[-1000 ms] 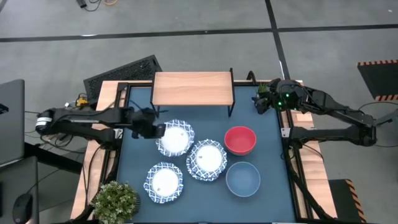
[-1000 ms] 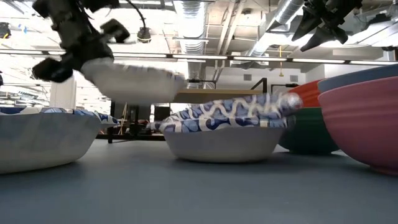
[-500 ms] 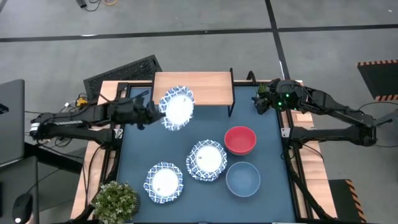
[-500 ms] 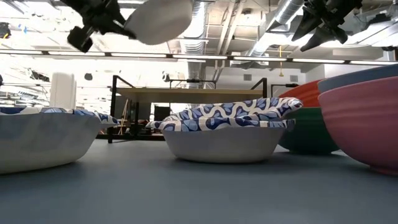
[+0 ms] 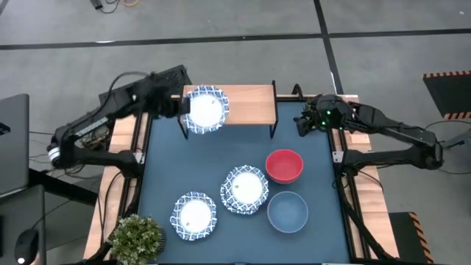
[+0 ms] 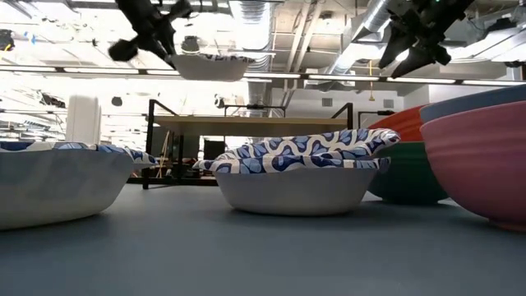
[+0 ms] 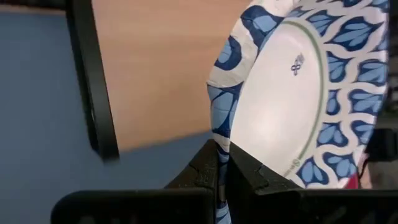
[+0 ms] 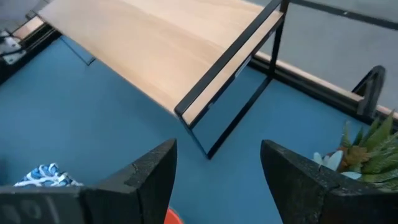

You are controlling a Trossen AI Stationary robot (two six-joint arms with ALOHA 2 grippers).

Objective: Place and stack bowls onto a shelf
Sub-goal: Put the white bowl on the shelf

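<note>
Left wrist view: the left gripper (image 7: 221,163) pinches the rim of a blue-patterned bowl (image 7: 298,93), fingers closed on its edge. Just beyond the fingers lies the shelf (image 7: 158,68), the bowl held above its left end, not touching. Held by one rim only, the bowl could tip or slip on release. The right gripper (image 8: 217,174) hangs open beside the shelf's other end. More bowls sit on the table (image 5: 165,184).
</note>
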